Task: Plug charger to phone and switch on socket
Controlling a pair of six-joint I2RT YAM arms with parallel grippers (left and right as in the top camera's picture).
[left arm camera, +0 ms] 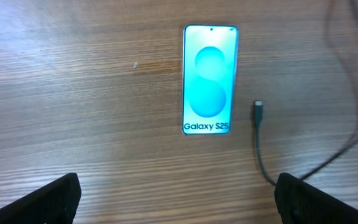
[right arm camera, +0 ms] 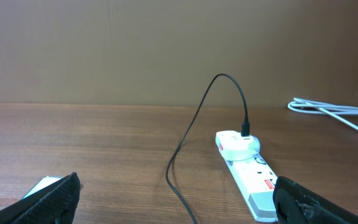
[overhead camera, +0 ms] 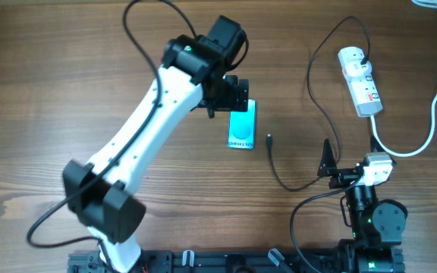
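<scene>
We are holding the left gripper (left arm camera: 178, 186) above the phone (left arm camera: 209, 79), jaws spread wide and gripping nothing. The phone is lying flat on the table (left arm camera: 73, 93), screen up. Its long axis is running away from the robot base, with the Galaxy band (left arm camera: 207, 127) at the end facing the base.

The charger (left arm camera: 259, 149) is lying just beside the phone on the robot's right, not touching it. Its plug tip (left arm camera: 258, 112) is sitting level with the Galaxy band and pointing away from the base, roughly parallel to the phone's long axis.

We are judging that the port sits in the edge at the Galaxy end. If so, the plug tip is facing the correct way and needs shifting back toward the base, then across to the left.

The right gripper (right arm camera: 176, 182) is likewise standing open and empty. It is the nearer one to the socket (right arm camera: 253, 174), where the charger's other end is plugged in. The plug tip is lying between the two arms.
</scene>
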